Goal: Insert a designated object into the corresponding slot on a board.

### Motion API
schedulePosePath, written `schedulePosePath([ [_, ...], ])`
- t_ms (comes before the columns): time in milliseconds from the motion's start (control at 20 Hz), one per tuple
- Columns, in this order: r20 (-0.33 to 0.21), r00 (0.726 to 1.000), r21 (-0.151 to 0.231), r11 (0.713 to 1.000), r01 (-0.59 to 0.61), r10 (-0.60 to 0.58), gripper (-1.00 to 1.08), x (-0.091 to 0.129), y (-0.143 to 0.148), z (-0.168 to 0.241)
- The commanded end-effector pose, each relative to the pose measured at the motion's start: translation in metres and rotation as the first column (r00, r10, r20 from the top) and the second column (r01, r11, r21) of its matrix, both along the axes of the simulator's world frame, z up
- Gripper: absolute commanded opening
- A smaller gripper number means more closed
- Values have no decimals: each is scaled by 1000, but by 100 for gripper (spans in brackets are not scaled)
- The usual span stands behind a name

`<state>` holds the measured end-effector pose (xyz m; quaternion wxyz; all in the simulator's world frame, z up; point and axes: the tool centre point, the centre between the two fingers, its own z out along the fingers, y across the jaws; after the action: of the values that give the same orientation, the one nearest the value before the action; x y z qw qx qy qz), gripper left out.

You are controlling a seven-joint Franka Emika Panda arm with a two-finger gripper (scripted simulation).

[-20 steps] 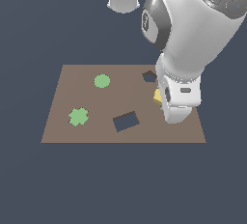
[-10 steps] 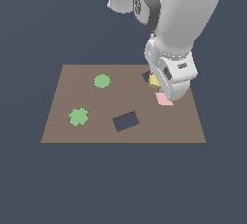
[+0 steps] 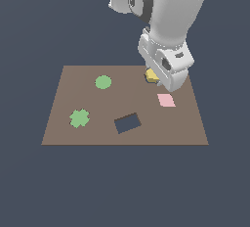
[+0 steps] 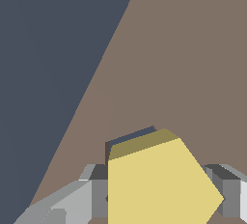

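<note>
Yellow pentagon-shaped block [image 4: 159, 179], thick and solid, clamped between the grey fingers [image 4: 94, 196] of the white gripper [image 3: 157, 80]; grasp confirmed in the wrist view by contact on two opposite sides of the block. Located over the far right part of the flat brown rectangular board [image 3: 73, 99], just beyond the flat pink diamond [image 3: 166, 100]. Dark pentagon-shaped slot [image 4: 126, 138] visible only as a thin dark edge directly behind and beneath the block, otherwise hidden. Judged nearly in line with the slot, with a slight offset toward the far side. Seating not confirmable from either view. Next move, as a judgement: straight descent after matching the pentagon corners. Risk: a rotated corner catching the slot rim.
</note>
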<state>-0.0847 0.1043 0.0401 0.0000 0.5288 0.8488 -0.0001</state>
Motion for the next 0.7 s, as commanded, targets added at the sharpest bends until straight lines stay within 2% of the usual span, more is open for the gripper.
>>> schedulePosePath([
  [0,1,1000,0,1000,-18,18,-100,-3,-2,0],
  [550,0,1000,0,1000,-22,22,-100,-4,-3,-10],
  [600,0,1000,0,1000,-22,22,100,-4,-3,-10],
  [650,0,1000,0,1000,-22,22,100,-4,-3,-10],
])
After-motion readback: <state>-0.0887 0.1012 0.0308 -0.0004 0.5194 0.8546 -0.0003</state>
